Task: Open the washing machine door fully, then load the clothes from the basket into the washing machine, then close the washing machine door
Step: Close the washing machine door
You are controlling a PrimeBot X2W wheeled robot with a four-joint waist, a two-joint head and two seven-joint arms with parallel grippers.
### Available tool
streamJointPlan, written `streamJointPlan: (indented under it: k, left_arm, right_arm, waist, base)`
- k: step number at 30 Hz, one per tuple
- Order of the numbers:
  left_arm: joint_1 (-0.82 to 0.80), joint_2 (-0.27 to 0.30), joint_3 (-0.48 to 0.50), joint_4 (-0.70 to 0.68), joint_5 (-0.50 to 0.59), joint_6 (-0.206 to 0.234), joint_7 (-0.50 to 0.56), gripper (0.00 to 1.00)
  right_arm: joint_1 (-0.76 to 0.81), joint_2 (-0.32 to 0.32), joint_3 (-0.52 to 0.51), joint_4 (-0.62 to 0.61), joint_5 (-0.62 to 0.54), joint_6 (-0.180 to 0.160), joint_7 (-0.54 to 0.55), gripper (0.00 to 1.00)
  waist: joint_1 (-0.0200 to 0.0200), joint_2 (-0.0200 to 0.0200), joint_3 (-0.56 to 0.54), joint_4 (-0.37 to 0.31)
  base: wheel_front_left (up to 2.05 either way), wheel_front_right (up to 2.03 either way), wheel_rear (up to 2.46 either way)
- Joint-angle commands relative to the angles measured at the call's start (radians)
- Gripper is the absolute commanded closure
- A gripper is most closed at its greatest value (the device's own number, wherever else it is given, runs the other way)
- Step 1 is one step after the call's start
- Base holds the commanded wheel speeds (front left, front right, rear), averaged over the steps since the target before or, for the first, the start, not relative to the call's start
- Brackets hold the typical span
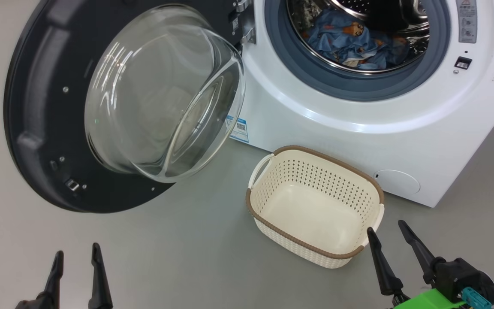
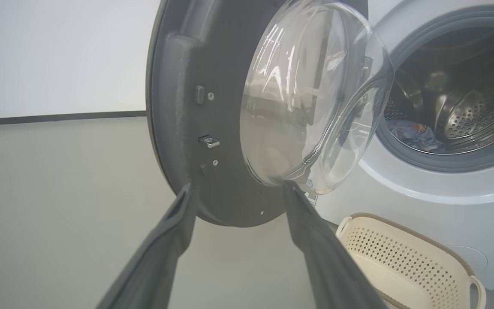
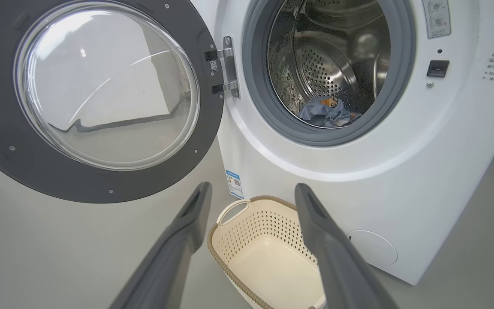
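Jaws: left gripper (image 1: 77,249), right gripper (image 1: 386,226) spread, empty.
Risk: clothes (image 1: 345,38) near rubber ring (image 1: 276,25) may be pinched by door (image 1: 37,107).

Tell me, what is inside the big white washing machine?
Crumpled light-blue clothes printed with orange-brown cartoon figures lie at the bottom of its perforated steel drum. Anything beneath that pile is covered.

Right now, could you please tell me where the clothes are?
In the head view the clothes lie at the upper right, in the drum of the washing machine, behind its blue-grey rubber ring and above the basket on the floor.
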State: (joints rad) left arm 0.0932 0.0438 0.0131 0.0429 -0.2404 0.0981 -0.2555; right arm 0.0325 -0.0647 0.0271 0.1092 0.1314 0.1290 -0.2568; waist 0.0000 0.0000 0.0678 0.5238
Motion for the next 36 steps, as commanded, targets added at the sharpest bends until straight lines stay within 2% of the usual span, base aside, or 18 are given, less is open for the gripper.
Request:
streamJointPlan:
  k: [1, 6, 18, 19, 20, 24, 28, 32, 33, 36]
  left_arm:
    - [-0.008, 0.006, 0.036, -0.029, -0.012, 0.011, -0.006, 0.00]
    - [-0.004, 0.006, 0.037, -0.041, -0.024, 0.025, -0.006, 0.00]
    - [-0.002, 0.006, 0.037, -0.046, -0.034, 0.025, -0.006, 0.00]
    - [-0.003, 0.006, 0.036, -0.042, -0.039, 0.021, -0.006, 0.30]
    - [-0.004, 0.006, 0.037, -0.041, -0.041, 0.019, -0.006, 1.00]
    - [-0.010, 0.006, 0.035, -0.038, -0.062, -0.001, -0.006, 1.00]
    - [-0.019, 0.006, 0.052, -0.043, -0.137, -0.008, -0.006, 1.00]
    - [-0.037, 0.006, 0.119, -0.038, -0.264, -0.029, -0.006, 1.00]
    - [-0.045, 0.006, 0.149, -0.031, -0.323, -0.033, -0.006, 1.00]
    - [-0.081, 0.006, 0.250, 0.019, -0.477, -0.081, -0.006, 1.00]
  right_arm:
    - [-0.050, -0.009, 0.037, -0.017, -0.007, 0.002, -0.005, 0.00]
    - [-0.068, -0.017, 0.052, -0.006, -0.005, 0.002, -0.005, 0.00]
    - [-0.073, -0.026, 0.050, 0.001, 0.002, 0.002, -0.005, 0.00]
    - [-0.071, -0.026, 0.049, 0.000, 0.001, 0.002, -0.005, 0.00]
    - [-0.069, -0.025, 0.047, -0.001, 0.001, 0.002, -0.005, 0.00]
    - [-0.061, -0.024, 0.038, -0.007, -0.002, 0.002, -0.005, 0.00]
    - [-0.055, -0.021, 0.032, -0.011, -0.003, 0.002, -0.005, 0.00]
    - [-0.053, -0.018, 0.028, -0.014, -0.002, 0.002, -0.005, 0.00]
    - [-0.052, -0.017, 0.027, -0.015, -0.001, 0.002, -0.005, 0.00]
    - [-0.052, -0.015, 0.025, -0.016, 0.000, 0.002, -0.005, 0.00]
  waist:
    - [0.0000, 0.0000, 0.009, 0.009]
    - [0.0000, 0.0000, 0.017, 0.013]
    - [0.0000, 0.0000, 0.024, 0.011]
    - [0.0000, 0.0000, 0.025, 0.011]
    - [0.0000, 0.0000, 0.025, 0.011]
    - [0.0000, 0.0000, 0.027, 0.010]
    - [0.0000, 0.0000, 0.029, 0.011]
    - [0.0000, 0.0000, 0.031, 0.012]
    - [0.0000, 0.0000, 0.031, 0.012]
    - [0.0000, 0.0000, 0.032, 0.012]
  base:
    - [0.00, 0.00, 0.00]
    - [0.00, 0.00, 0.00]
    - [0.00, 0.00, 0.00]
    - [0.00, 0.00, 0.00]
    - [0.00, 0.00, 0.00]
    - [0.00, 0.00, 0.00]
    - [0.00, 0.00, 0.00]
    - [0.00, 0.00, 0.00]
    - [0.00, 0.00, 0.00]
    - [0.00, 0.00, 0.00]
